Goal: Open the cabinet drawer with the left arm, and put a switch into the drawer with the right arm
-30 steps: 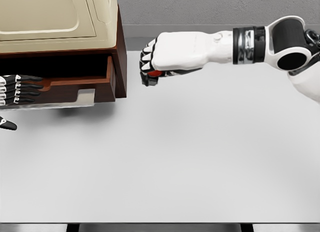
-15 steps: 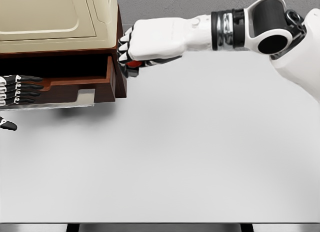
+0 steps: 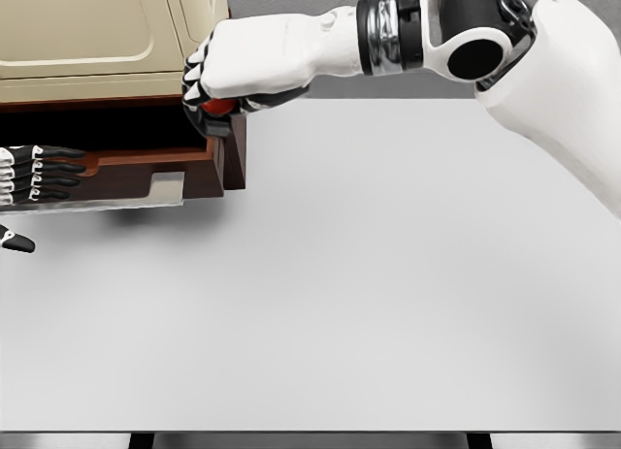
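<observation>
Head view. Right hand (image 3: 225, 85) is curled into a fist around the switch (image 3: 217, 107); only a small red patch of it shows between the fingers (image 3: 194, 90) and the palm. Hand and switch sit at the cabinet's (image 3: 116, 42) front right corner, above the right end of the open drawer (image 3: 146, 158), overlapping the cabinet's dark side panel. Whether the switch is already over the drawer cavity or just at its right wall cannot be told.

Left hand (image 3: 34, 173) is at the picture's left edge, in front of the cabinet, its fingers stretched flat and close together along the drawer front, touching it or nearly so; a firm grasp is not visible. A separate dark fingertip shows just below.

Materials: cabinet has a cream top with rounded, raised contours and a reddish-brown, wood-toned body. Drawer interior is dark; its front carries a pale, stepped plate. Right forearm is smooth white shell with a banded metallic wrist ring and black joint.

Table (image 3: 388, 294) is a flat, matte, pale grey surface. To the right of the cabinet and in front of it the surface lies open to the near edge.
</observation>
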